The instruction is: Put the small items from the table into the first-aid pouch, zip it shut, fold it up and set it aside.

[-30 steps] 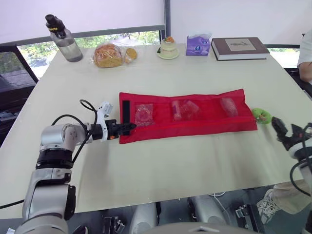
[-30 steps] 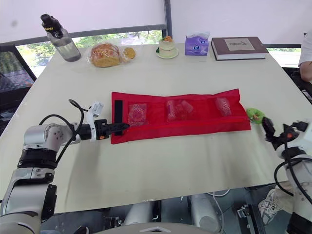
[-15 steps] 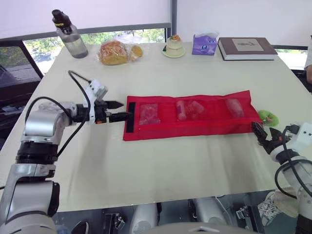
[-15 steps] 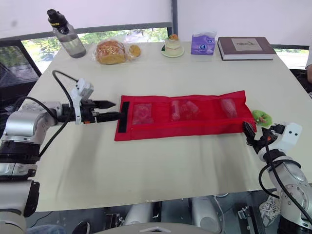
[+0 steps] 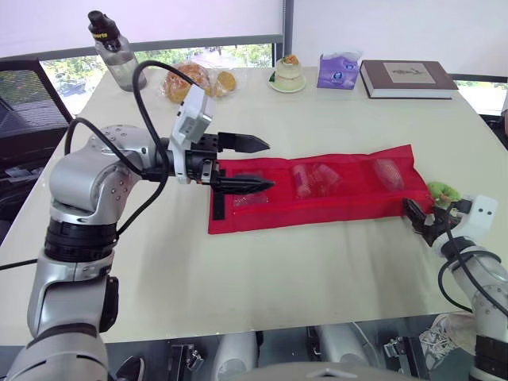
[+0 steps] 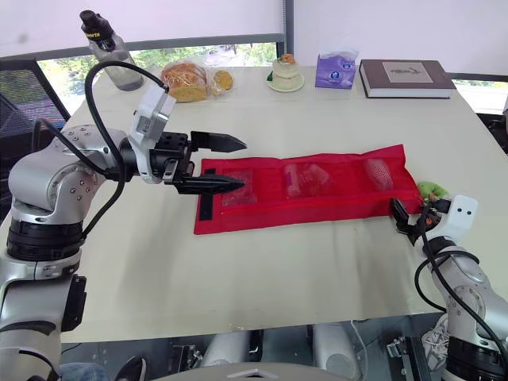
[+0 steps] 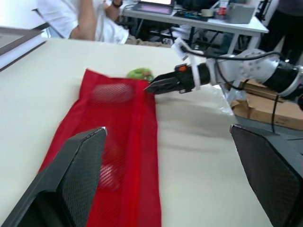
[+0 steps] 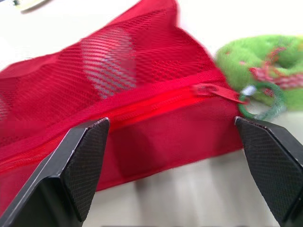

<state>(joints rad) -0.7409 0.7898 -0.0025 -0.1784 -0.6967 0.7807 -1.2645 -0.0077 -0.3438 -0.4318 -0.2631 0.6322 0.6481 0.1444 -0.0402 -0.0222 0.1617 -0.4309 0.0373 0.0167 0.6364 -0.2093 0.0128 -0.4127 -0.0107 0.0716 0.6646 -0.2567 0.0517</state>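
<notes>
Pouch [image 5: 349, 198] flat on table [image 5: 238, 278].
Left gripper [image 5: 267, 165] spread above its left end; right gripper [image 5: 414, 213] spread at the zipper pull [image 8: 218, 91], beside a green ring [image 8: 265, 54].

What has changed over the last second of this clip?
The left gripper has lifted off the table at the red pouch's left end and now hangs open above that end. The right gripper has moved in to the pouch's right end, open, facing the zipper pull. The pouch still lies flat and unfolded, with the green toy beside its right end.
</notes>
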